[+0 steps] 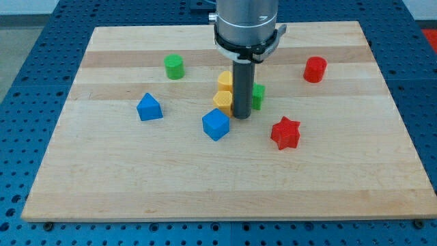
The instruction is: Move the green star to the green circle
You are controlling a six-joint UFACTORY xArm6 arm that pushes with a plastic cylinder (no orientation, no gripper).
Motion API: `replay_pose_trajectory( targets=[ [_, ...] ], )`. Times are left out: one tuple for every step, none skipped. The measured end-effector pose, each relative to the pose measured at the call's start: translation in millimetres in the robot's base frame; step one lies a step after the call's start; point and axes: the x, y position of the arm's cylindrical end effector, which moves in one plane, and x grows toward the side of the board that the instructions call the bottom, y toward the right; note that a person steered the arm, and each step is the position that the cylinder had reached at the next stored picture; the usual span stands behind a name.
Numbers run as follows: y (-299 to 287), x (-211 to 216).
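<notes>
Though half-hidden, bright green star (258, 96)

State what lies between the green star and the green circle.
In the camera view, my tip and two yellow blocks lie between the green star block and the green circle block, close to the star.

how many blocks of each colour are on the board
green: 2, the green cylinder and a green block partly hidden behind the rod
yellow: 2
blue: 2
red: 2, the red cylinder and the red star
total: 8
</notes>
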Motion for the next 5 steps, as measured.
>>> replay_pose_trajectory(
  targets=[
    [-1, -7],
    [-1, -20],
    [6, -23],
    [25, -21],
    [45, -19]
  ],
)
